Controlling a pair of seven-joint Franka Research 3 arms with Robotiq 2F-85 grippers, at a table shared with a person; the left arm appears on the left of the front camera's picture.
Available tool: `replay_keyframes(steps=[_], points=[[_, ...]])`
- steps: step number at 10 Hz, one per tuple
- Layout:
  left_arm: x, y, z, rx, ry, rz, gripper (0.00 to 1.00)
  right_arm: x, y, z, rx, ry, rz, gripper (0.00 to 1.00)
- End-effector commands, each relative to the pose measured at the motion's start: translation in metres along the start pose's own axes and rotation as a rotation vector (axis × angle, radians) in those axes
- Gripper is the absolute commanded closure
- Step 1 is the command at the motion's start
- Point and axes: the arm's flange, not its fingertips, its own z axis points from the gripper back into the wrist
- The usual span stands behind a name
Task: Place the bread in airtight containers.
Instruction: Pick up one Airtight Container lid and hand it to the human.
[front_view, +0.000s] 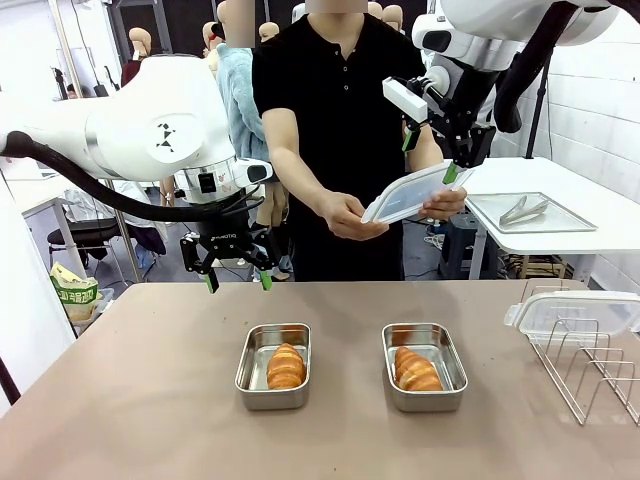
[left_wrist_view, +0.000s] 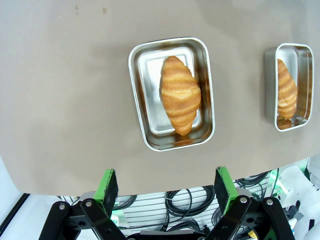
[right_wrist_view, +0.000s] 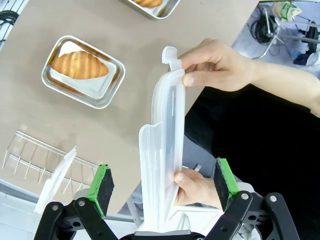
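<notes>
Golden bread (front_view: 286, 366) in steel containers (front_view: 248, 375)

We find the scene evenly bright under diffuse light from above. On the desk (front_view: 150, 420) the left tin (front_view: 252, 372) and the right tin (front_view: 453, 362) cast only short, soft shadows. Their steel floors carry pale glare, and the left tin's inner walls mirror the brown of its roll (left_wrist_view: 180, 94). In the front view the white left arm shell (front_view: 150, 130) and the wall (front_view: 600, 100) sit close to washed out. Both wrist views bend toward their edges, and the desk's border bows. The clear lid (right_wrist_view: 165, 150), close to the lens, looks milky and soft at its lower end.
</notes>
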Motion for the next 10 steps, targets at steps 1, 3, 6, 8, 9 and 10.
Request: replay_keyframes(steps=[1,3,6,8,9,10], points=[[-0.0011,0.0014,0.0011,0.004,-0.003,0.002,0.0,0.0,0.0001,-0.0001,-0.001,0.0,0.003,0.0],[-0.0011,0.0014,0.0011,0.004,-0.003,0.002,0.0,0.0,0.0001,-0.0001,-0.001,0.0,0.003,0.0],[-0.0011,0.0014,0.0011,0.004,-0.003,0.002,0.0,0.0,0.0001,-0.0001,-0.001,0.0,0.003,0.0],[-0.0011,0.0014,0.0011,0.004,-0.003,0.002,0.0,0.0,0.0001,-0.0001,-0.001,0.0,0.003,0.0],[-0.0011,0.0014,0.0011,0.004,-0.003,0.002,0.0,0.0,0.0001,-0.0001,-0.001,0.0,0.003,0.0],[-0.0011,0.0014,0.0011,0.004,-0.003,0.002,0.0,0.0,0.0001,-0.0001,-0.001,0.0,0.003,0.0]])
